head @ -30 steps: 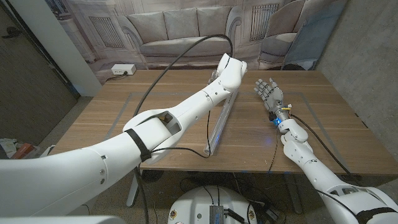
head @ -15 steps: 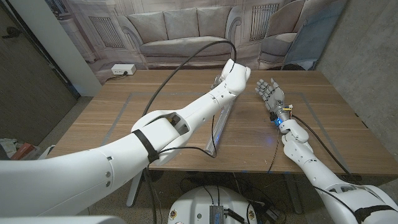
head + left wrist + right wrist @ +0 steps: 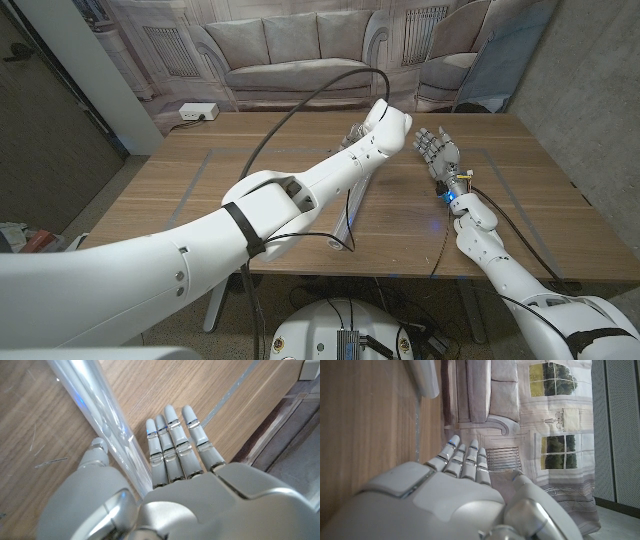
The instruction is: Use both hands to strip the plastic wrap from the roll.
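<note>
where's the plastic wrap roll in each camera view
Head view: the roll lies lengthwise mid-table, mostly under the left arm.
Left wrist view: it runs diagonally between the left hand thumb and fingers.
Right wrist view: I cannot pick it out for sure.
Shared landmark: the wooden table.

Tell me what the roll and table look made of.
Roll: seems wrapped in clear glossy plastic film, since it is see-through with bright streaks of glare; its core can't be told. Table: wood or wood-look laminate, matte, with visible brown grain.
</note>
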Robot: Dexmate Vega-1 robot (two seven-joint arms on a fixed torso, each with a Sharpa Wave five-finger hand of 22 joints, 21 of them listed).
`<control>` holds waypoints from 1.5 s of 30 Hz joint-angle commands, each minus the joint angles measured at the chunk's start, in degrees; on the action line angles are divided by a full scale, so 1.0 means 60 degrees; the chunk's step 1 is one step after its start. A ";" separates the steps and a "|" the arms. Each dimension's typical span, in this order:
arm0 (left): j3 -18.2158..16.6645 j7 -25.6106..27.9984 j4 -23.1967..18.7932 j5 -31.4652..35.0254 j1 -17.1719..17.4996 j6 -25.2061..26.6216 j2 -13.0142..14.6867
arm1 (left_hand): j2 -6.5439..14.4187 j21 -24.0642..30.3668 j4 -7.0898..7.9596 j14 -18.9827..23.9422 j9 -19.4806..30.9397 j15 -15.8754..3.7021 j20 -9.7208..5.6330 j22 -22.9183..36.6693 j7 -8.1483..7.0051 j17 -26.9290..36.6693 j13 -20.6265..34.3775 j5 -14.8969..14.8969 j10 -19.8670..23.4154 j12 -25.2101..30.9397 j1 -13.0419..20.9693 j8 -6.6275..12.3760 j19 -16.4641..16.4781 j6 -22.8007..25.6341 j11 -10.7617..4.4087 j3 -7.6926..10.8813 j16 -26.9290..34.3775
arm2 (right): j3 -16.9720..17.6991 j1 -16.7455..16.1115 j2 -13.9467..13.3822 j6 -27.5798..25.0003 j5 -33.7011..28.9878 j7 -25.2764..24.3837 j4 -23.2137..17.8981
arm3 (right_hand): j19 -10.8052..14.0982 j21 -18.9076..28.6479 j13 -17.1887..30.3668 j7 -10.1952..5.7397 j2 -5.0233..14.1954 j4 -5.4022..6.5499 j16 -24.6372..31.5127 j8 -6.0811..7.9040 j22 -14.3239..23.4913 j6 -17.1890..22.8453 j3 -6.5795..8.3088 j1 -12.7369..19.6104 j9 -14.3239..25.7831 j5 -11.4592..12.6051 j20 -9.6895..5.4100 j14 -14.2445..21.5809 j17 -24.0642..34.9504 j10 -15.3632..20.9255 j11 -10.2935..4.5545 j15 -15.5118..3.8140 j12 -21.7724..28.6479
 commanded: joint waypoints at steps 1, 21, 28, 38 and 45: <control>0.0166 0.0149 0.0781 0.0270 -0.0154 -0.0057 -0.0311 | -0.0003 0.0000 -0.0017 0.0041 0.0024 0.0016 0.0048 0.0036 0.0117 0.0020 0.0035 -0.0002 -0.0041 -0.0025 0.0086 -0.0027 0.0073 0.0064 0.0052 0.0068 -0.0105 | 0.0156 0.0065 0.0125 0.0135 0.0078 0.0195 0.0204 | 0.0094 -0.0017 0.0028 -0.0005 0.0270 0.0059 -0.0005 0.0015 0.0040 0.0118 0.0019 0.0022 0.0042 0.0014 -0.0221 0.0103 0.0021 0.0114 -0.0029 0.0034 0.0061; -0.0220 0.0730 0.1098 -0.0413 -0.0014 0.0001 -0.0354 | 0.0107 -0.0066 0.0043 -0.0030 0.0021 0.0116 0.0096 0.0044 0.0148 -0.0065 0.0011 -0.0026 -0.0230 -0.0236 0.0106 -0.0234 0.0086 -0.0201 0.0084 0.0093 -0.0300 | 0.0183 0.0304 0.0189 0.0165 -0.0039 0.0345 0.0538 | 0.0170 -0.0039 0.0028 0.0004 0.0236 0.0094 -0.0040 0.0011 0.0041 0.0166 0.0043 -0.0006 0.0042 0.0020 -0.0188 0.0169 0.0006 0.0167 -0.0036 0.0070 0.0057; -0.0541 0.1548 0.0236 -0.0694 0.0536 0.0746 -0.0183 | 0.1281 -0.0017 -0.0061 0.0629 0.0046 -0.0182 -0.0039 0.0063 -0.0002 0.0015 0.0155 -0.0172 0.0451 -0.0074 0.0986 -0.0109 0.0389 0.0533 -0.0104 0.0883 -0.0248 | 0.0207 0.0345 0.0211 0.0190 -0.0064 0.0336 0.0600 | 0.0187 -0.0052 0.0028 0.0004 0.0230 0.0104 -0.0049 0.0007 0.0041 0.0176 0.0052 -0.0015 0.0042 0.0022 -0.0184 0.0190 0.0005 0.0187 -0.0027 0.0067 0.0057; -0.0667 0.1834 0.0323 -0.0916 0.0656 0.0892 -0.0095 | 0.2340 0.0171 -0.0471 0.1915 0.0521 -0.0731 -0.0123 0.0146 -0.0482 0.0762 0.0822 -0.0224 0.1766 0.0755 0.2551 0.0764 0.0549 0.2161 -0.0815 0.2000 0.0255 | 0.0217 0.0272 0.0167 0.0228 -0.0124 0.0211 0.0457 | 0.0201 -0.0072 0.0028 0.0009 0.0223 0.0096 -0.0062 -0.0001 0.0042 0.0179 0.0066 -0.0006 0.0042 0.0025 -0.0183 0.0211 0.0000 0.0186 -0.0038 0.0055 0.0044; -0.0752 0.1962 -0.0053 -0.1138 0.0925 0.1057 0.0130 | 0.2479 0.0442 -0.0433 0.2165 0.1064 -0.0876 -0.0163 0.0250 -0.0604 0.1691 0.1499 -0.0222 0.2036 0.1367 0.3175 0.1314 0.0540 0.2139 -0.0796 0.2045 0.0724 | 0.0170 0.0224 0.0102 0.0254 -0.0204 0.0072 0.0334 | 0.0216 -0.0083 0.0028 0.0017 0.0223 0.0093 -0.0062 0.0000 0.0042 0.0193 0.0073 -0.0004 0.0043 0.0026 -0.0181 0.0236 0.0001 0.0199 -0.0032 0.0062 0.0043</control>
